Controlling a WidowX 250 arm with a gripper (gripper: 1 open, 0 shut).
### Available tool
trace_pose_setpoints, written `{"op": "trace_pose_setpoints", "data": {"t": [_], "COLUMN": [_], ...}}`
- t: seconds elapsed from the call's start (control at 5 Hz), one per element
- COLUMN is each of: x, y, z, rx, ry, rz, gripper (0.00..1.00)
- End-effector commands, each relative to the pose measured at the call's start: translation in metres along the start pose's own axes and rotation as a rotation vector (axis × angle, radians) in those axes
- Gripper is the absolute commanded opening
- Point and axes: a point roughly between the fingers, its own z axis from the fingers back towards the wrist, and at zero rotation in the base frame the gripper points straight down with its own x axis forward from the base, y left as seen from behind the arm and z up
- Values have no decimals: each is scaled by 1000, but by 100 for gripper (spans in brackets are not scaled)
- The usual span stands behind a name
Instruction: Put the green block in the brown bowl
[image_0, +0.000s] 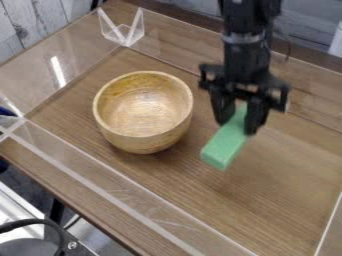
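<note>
The green block (225, 145) hangs tilted in the air above the wooden table, its upper end clamped between the black fingers of my gripper (242, 113), which points straight down and is shut on it. The block's lower end swings free toward the front. The brown bowl (143, 110), round and light wooden with visible grain, stands empty on the table to the left of the gripper, a short gap away from the block.
Clear acrylic walls (54, 70) fence the wooden table (287, 175) on the left, front and right. A small clear bracket (123, 30) sits at the back left corner. A dark cable (27, 235) lies outside the front left edge.
</note>
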Motion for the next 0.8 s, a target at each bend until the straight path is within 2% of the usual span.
{"op": "trace_pose_setpoints", "data": {"t": [0.0,0.4,0.6], "x": [8,8,7], "y": [15,82,99], "z": [41,63,61], "rx": [6,35,52], "ry": [-97,-109,-105], "rz": [9,95,110], "gripper": [0,0,0]}}
